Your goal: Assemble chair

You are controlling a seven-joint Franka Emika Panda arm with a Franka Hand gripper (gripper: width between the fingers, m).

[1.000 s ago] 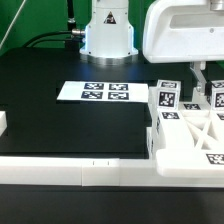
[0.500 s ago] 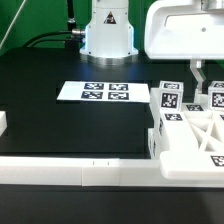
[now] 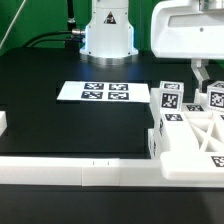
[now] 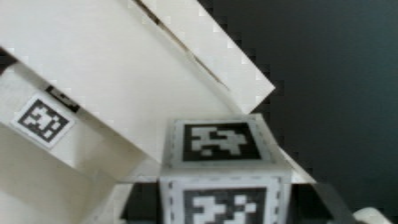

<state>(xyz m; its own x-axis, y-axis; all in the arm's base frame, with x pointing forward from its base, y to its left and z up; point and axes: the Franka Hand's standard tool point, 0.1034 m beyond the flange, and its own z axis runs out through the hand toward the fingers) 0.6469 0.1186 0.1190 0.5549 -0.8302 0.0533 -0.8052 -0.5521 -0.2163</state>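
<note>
The chair parts cluster at the tabletop's front corner on the exterior view's right: an X-braced frame with a tagged leg block just behind it. The gripper hangs above them; its fingers seem to straddle a block, though contact is unclear. The marker board lies mid-table.

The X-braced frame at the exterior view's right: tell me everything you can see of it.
The X-braced frame looks like white plastic, made of thick bars with diagonal braces crossing between them. It lies at the table's near edge on the exterior view's right, partly cut off by the picture. Black-and-white square tags sit on its faces. A tagged white block stands close behind it; contact is unclear.
</note>
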